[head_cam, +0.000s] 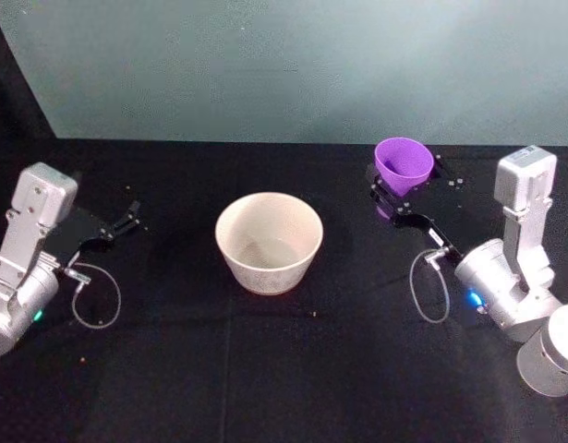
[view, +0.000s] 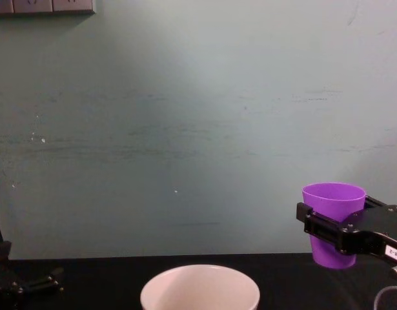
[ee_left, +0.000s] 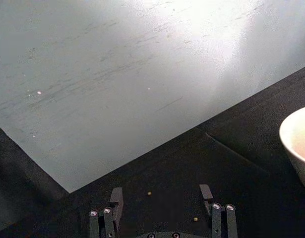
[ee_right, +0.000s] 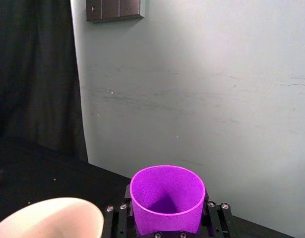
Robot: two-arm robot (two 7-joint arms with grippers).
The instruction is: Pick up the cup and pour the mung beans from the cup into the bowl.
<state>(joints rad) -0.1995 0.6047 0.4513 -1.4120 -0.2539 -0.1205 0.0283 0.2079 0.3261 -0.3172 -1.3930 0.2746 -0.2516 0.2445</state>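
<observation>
Cup (head_cam: 404, 164) hangs upright at upper right of the head view, clamped in the right gripper (head_cam: 392, 194), well apart from the central bowl (head_cam: 265, 268), so tipping early would probably scatter beans; left gripper (head_cam: 122, 221) rests unclenched at left.

On the desk (head_cam: 265, 369), at its middle: the bowl (head_cam: 269, 242). Right of the bowl and farther back: the cup (head_cam: 403, 161), upright, clasped in the right end effector (head_cam: 404, 189). Well left of the bowl: the left end effector (head_cam: 133, 216). Behind the bowl: the wall (head_cam: 284, 65).
</observation>
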